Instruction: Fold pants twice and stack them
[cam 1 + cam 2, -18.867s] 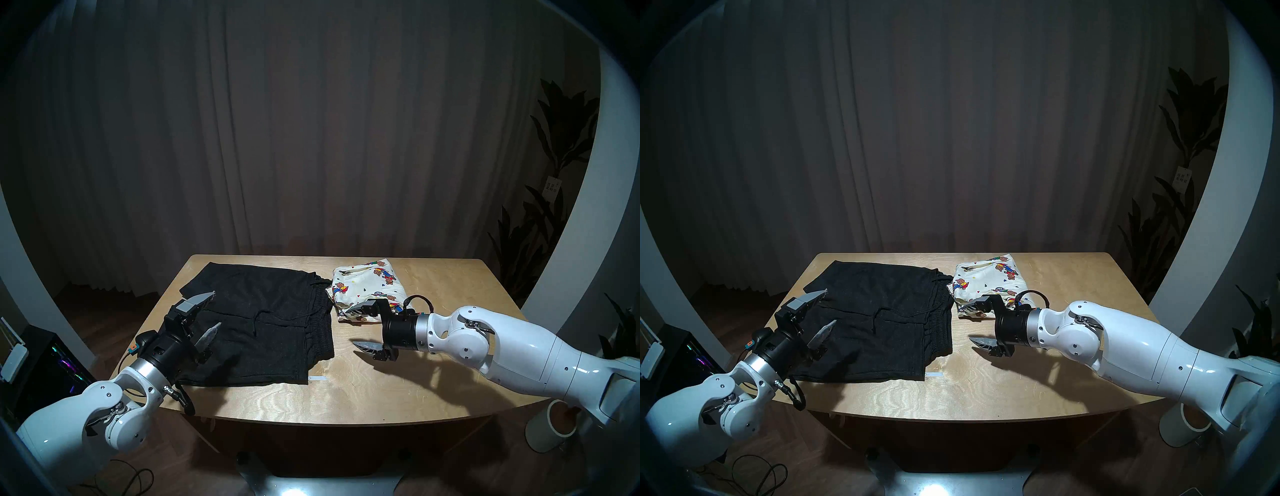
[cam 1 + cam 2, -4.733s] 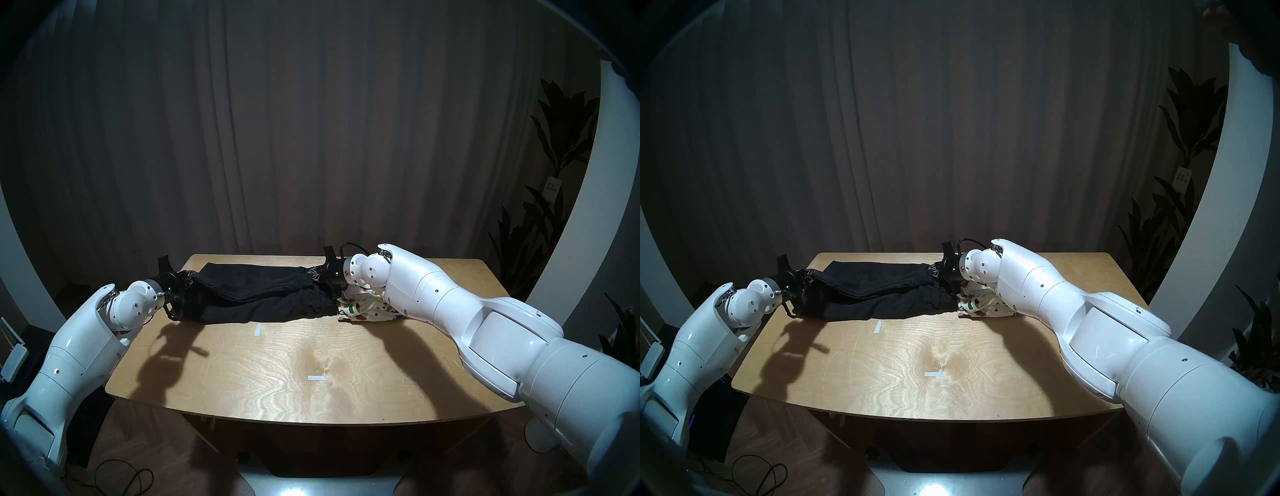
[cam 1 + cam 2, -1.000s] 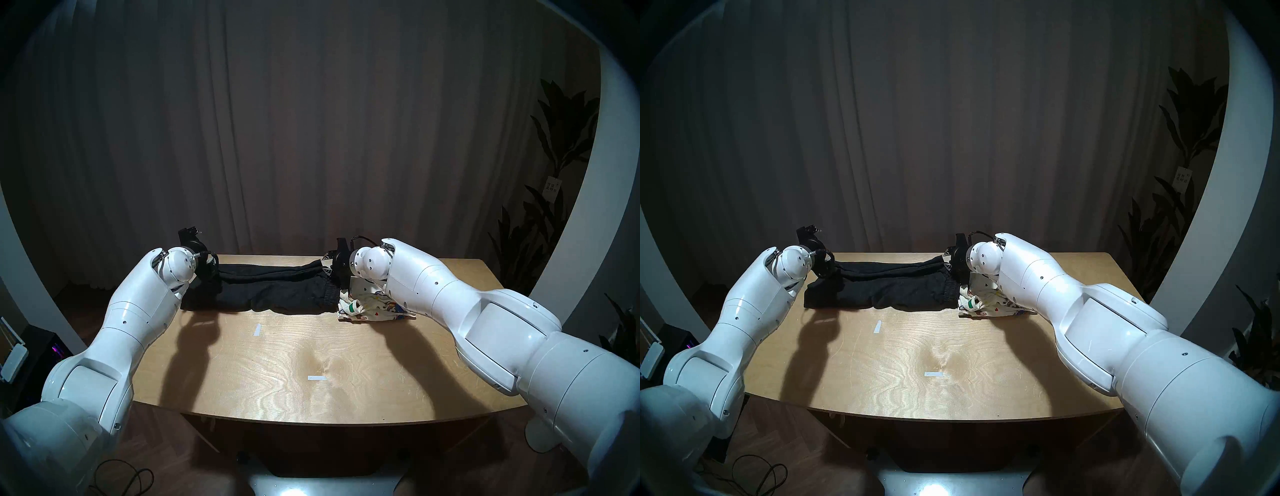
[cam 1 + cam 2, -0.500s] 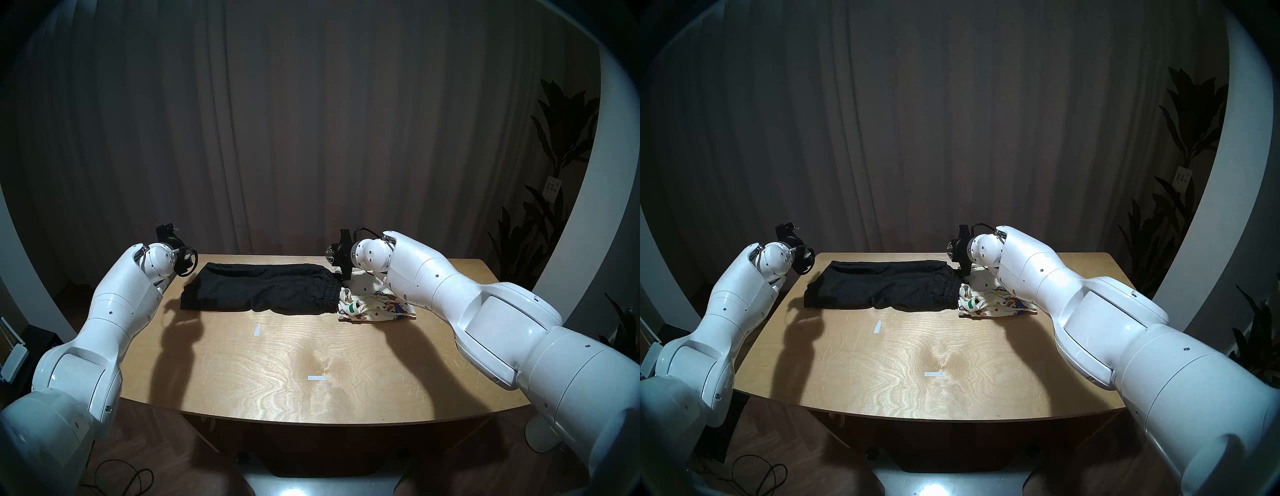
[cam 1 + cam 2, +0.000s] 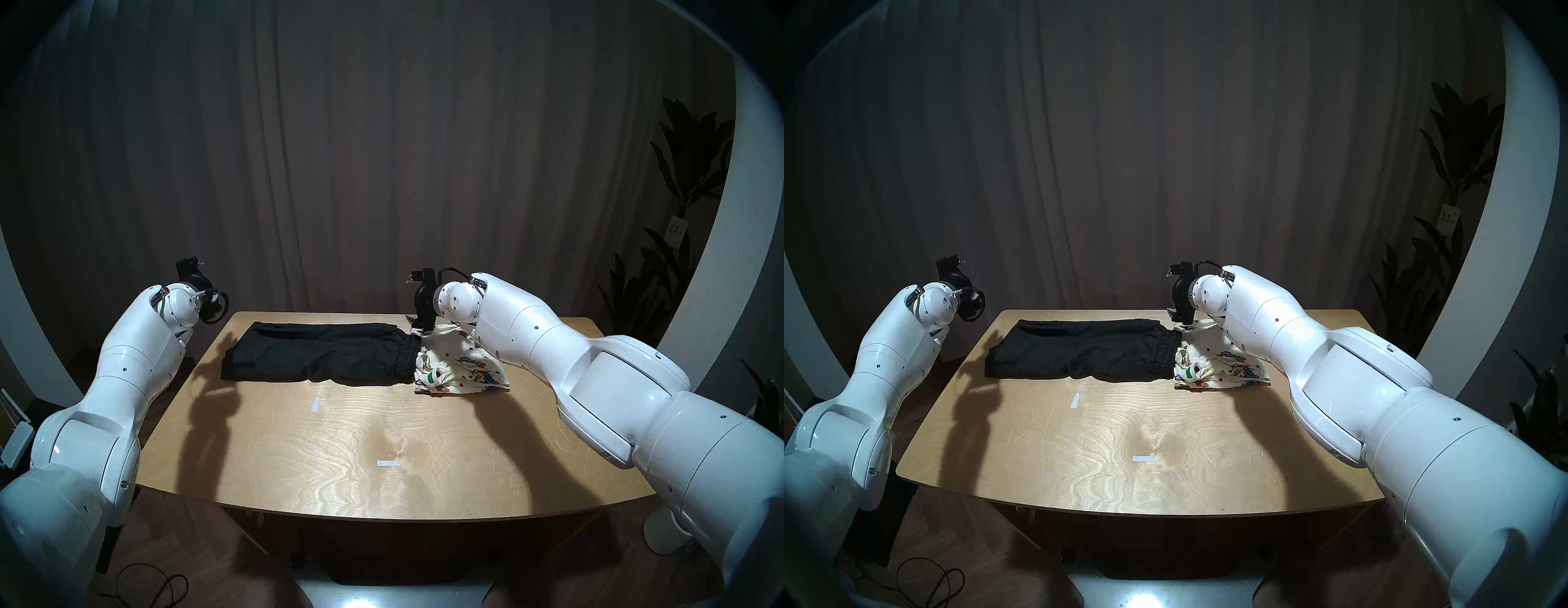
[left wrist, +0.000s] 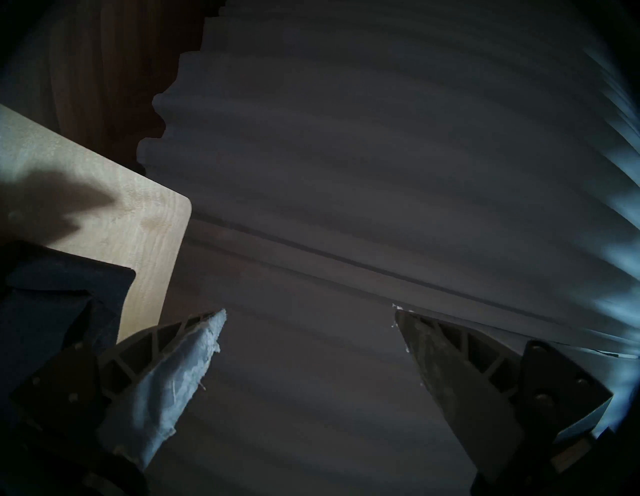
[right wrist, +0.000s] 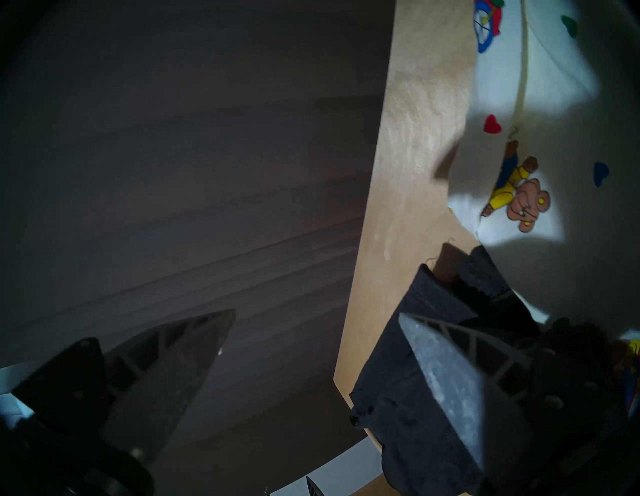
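The charcoal-black pants (image 5: 322, 354) lie flat along the far side of the table (image 5: 382, 429), folded into a long strip with the ribbed waistband to the right. That waistband touches the crumpled cream teddy-bear pants (image 5: 460, 365). My left gripper (image 6: 310, 311) is open and empty, raised off the table's far left corner, and a corner of the black pants (image 6: 52, 304) shows beside it. My right gripper (image 7: 317, 313) is open and empty above the far edge. Under it are the waistband end of the black pants (image 7: 388, 415) and the teddy-bear pants (image 7: 519, 173).
Two white tape marks (image 5: 315, 404) (image 5: 388, 463) sit on the bare wood in the middle and front. A dark curtain (image 5: 382, 170) hangs close behind the table. Plants (image 5: 662, 297) and a white cylinder (image 5: 662, 535) stand on the right, and cables (image 5: 148, 590) lie on the floor.
My right gripper has opened, let go of the waistband end and risen. My left arm has pulled up and to the left, off the table corner. The black pants have settled flat.
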Controlling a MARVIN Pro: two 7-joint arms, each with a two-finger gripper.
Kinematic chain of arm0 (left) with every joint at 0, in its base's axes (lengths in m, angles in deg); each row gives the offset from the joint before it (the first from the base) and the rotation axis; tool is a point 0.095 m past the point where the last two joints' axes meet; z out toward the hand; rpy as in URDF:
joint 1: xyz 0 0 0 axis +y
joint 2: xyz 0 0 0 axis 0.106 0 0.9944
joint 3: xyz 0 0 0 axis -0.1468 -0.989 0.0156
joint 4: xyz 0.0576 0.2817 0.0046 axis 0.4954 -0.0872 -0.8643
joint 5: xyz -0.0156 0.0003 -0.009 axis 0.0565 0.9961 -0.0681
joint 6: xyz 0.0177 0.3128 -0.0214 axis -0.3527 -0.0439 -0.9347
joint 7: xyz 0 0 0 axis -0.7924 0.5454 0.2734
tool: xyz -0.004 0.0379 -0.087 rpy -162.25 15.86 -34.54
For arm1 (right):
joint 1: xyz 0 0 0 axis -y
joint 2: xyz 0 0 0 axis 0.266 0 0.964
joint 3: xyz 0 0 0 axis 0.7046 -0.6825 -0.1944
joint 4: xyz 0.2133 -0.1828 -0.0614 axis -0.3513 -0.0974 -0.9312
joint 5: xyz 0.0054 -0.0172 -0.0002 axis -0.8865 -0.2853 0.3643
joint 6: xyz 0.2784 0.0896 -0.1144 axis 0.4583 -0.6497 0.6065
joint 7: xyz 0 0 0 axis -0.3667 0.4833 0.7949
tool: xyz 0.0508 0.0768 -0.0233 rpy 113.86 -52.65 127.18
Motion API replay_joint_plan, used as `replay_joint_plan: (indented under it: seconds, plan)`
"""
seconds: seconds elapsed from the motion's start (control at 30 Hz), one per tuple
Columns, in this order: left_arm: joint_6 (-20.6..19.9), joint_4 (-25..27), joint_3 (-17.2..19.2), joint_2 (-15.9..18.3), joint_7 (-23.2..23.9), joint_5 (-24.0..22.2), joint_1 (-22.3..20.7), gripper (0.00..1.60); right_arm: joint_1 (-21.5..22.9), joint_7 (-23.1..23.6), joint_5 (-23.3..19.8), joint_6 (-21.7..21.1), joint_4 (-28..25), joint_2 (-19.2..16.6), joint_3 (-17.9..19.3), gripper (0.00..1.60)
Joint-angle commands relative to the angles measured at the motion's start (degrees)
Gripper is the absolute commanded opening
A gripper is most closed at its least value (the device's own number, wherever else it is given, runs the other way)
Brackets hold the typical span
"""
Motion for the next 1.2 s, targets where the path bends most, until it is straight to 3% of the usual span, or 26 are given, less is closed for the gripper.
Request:
replay_joint_plan:
  seconds: [0.0,0.33,0.7,0.87,1.17]
  plan:
    - [-3.98,0.93,-0.69,1.28,4.51,1.63,-1.07,1.60,4.39,3.68,1.94,-0.16,-0.45,-0.53,-0.06,1.60]
    - [-14.22,3.64,-2.60,4.34,13.46,3.34,5.89,1.60,3.14,9.84,5.28,-2.22,-1.95,-3.86,-0.79,1.60]
    - [-21.84,9.47,-2.08,7.96,21.91,4.32,11.80,1.60,2.15,14.24,7.03,-5.71,-5.21,-7.91,-1.05,1.60]
    - [-24.23,12.81,-2.02,8.38,24.76,4.62,14.30,1.60,1.79,15.53,7.77,-6.69,-6.33,-9.59,-1.07,1.60]
    - [-25.54,18.01,-2.79,8.42,28.82,5.01,23.59,1.60,0.19,18.17,9.27,-9.26,-9.12,-13.89,-1.00,1.60]
